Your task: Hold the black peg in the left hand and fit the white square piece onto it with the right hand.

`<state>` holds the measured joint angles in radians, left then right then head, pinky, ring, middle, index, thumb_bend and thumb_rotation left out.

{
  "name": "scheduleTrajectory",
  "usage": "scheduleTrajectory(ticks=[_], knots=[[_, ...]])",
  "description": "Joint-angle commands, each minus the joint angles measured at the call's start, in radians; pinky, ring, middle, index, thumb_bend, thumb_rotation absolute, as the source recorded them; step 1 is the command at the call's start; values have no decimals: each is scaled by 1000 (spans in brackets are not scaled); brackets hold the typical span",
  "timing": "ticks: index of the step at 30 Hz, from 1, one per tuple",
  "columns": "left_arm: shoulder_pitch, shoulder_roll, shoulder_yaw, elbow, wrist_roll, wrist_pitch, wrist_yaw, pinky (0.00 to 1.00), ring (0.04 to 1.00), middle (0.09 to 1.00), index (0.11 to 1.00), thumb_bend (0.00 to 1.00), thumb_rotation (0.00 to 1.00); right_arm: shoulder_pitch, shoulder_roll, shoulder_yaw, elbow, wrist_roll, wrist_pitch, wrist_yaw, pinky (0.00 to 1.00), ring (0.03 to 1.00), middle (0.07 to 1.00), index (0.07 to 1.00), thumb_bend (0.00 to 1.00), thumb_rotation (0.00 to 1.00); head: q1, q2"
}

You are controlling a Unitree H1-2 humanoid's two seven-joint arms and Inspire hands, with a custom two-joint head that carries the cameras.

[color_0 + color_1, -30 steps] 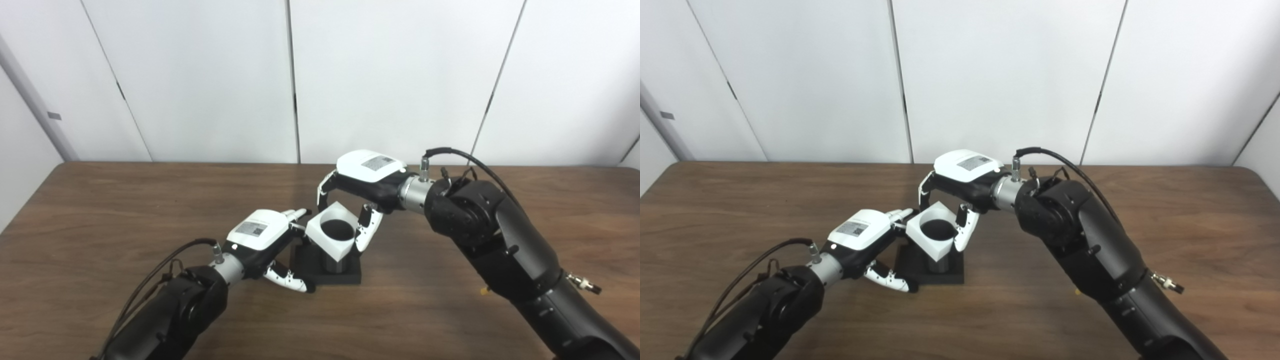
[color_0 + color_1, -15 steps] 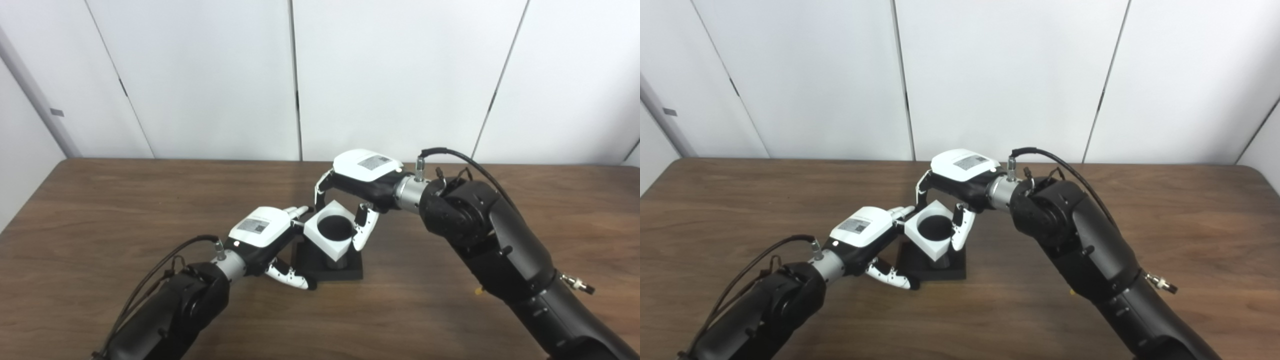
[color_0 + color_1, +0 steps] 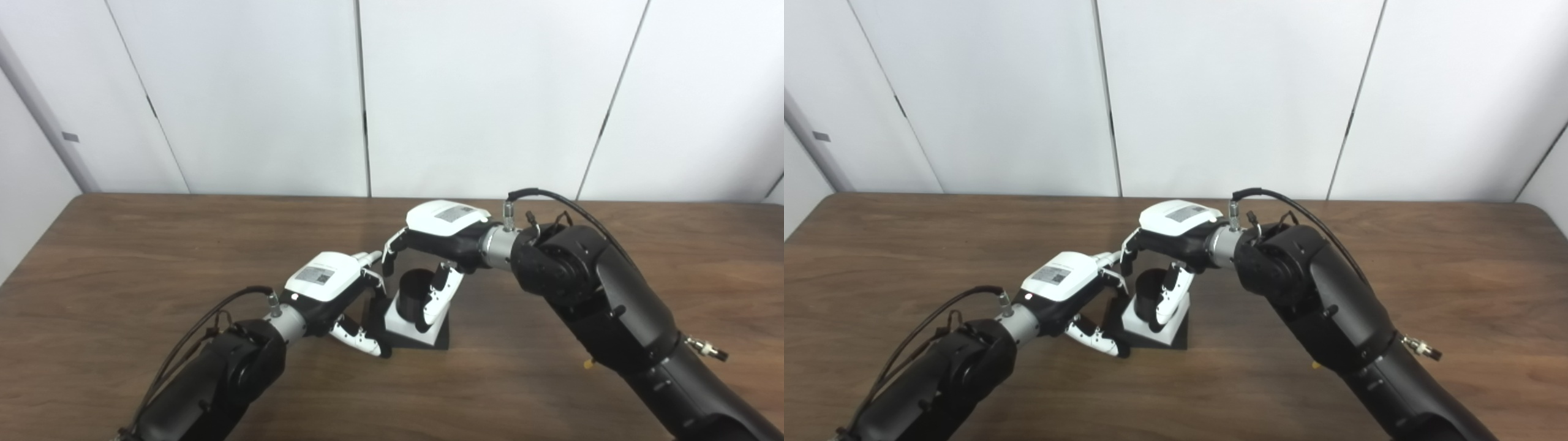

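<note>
Both hands work: my left hand [image 3: 334, 288] clamps the black peg [image 3: 416, 291] base from nine o'clock, steadying it; my right hand [image 3: 438, 236] has let go of the white square piece [image 3: 409, 324], seated low.

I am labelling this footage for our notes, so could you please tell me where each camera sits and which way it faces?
Left eye view: on the robot's head, looking forward and down at the table; both arms enter from the bottom edge, left hand at the black peg, right hand above the white square piece.
Right eye view: beside it on the head, facing the same way; the same arms, hands and peg appear shifted leftward.
Shared: the same table, white panelled wall and workpieces.
</note>
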<state>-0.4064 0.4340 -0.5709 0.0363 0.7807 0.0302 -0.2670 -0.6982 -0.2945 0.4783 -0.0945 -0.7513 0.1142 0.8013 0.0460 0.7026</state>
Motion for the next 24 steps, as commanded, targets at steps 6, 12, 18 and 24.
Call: scheduleTrajectory(ticks=[6, 12, 18, 24], knots=[[52, -10, -66, 15, 10, -26, -105, 885, 947, 975, 493, 521, 74, -50, -11, -12, -20, 6, 12, 6, 881, 840, 808, 690, 902, 321, 1, 1], [51, -9, -65, 13, 11, -19, -111, 889, 949, 976, 493, 522, 73, -53, -18, -21, -25, 5, 9, 0, 867, 834, 806, 696, 894, 308, 1, 0], [52, -8, -61, 13, 9, -20, -111, 887, 947, 974, 493, 522, 73, -59, -40, -52, -51, 14, 28, 2, 873, 841, 810, 697, 860, 269, -5, -2], [51, -5, -60, 19, 11, -29, -102, 877, 944, 972, 493, 522, 73, -42, -90, -108, -71, 44, 0, -43, 802, 804, 783, 666, 860, 236, -4, -4]])
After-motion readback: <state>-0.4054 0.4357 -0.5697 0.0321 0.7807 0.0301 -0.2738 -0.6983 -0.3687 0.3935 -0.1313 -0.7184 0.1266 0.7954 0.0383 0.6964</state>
